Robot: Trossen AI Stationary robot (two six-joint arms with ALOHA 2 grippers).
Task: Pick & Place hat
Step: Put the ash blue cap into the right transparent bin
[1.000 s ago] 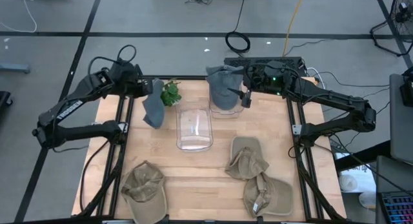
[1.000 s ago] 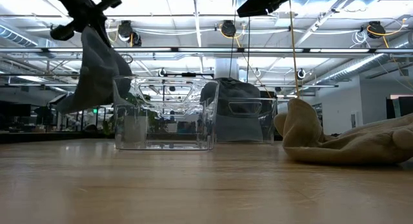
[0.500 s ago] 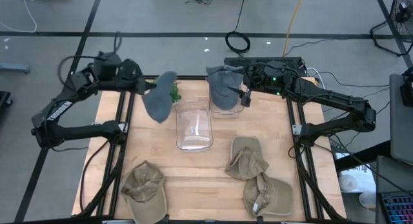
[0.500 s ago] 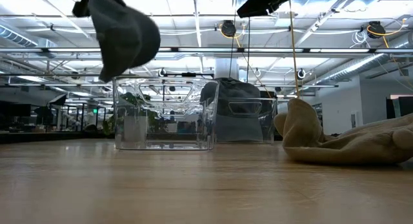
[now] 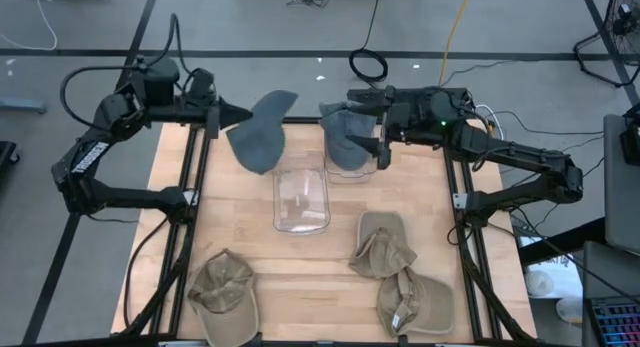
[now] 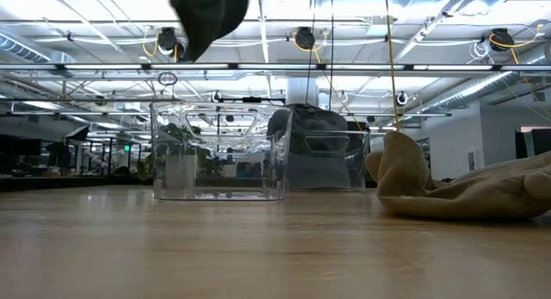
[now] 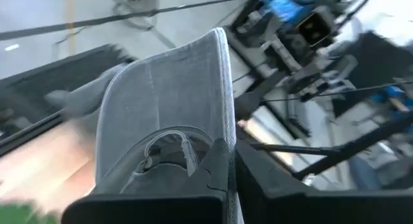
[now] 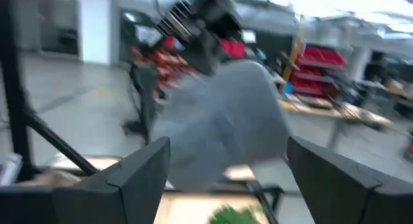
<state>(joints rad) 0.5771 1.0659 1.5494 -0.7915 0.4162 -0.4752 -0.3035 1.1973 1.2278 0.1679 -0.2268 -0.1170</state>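
My left gripper (image 5: 230, 115) is raised above the table's far left corner, shut on a grey hat (image 5: 262, 137) that stretches from it toward the table's right. In the low view the hat (image 6: 207, 13) shows at the top edge. In the left wrist view the hat (image 7: 164, 95) fills the middle. My right gripper (image 5: 381, 137) hangs open above the far edge, beside a second grey hat (image 5: 345, 135) that sits in the far clear bin (image 6: 331, 161). The right wrist view faces the held hat (image 8: 232, 127). My left gripper pinches the grey hat between its two fingers (image 7: 222, 162), on the hat's rim (image 7: 226, 137) beside the rear strap and buckle (image 7: 151, 150). The fingers lie about level, pointing toward the table's right. The hat is lifted clear and reaches out beyond the fingertips.
A clear bin (image 5: 300, 199) stands at the table's middle, below the held hat. Tan hats lie at the near left (image 5: 225, 287) and the near right (image 5: 385, 249), (image 5: 415, 302). A green plant (image 8: 232, 216) stands near the far edge. Dark frame rails run along both table sides.
My left gripper has risen and tipped from pointing down to about level, carrying the grey hat up and toward the table's right. The hat hung limp below it before; now it stretches out sideways above the plant. My right arm has risen out of the low view.
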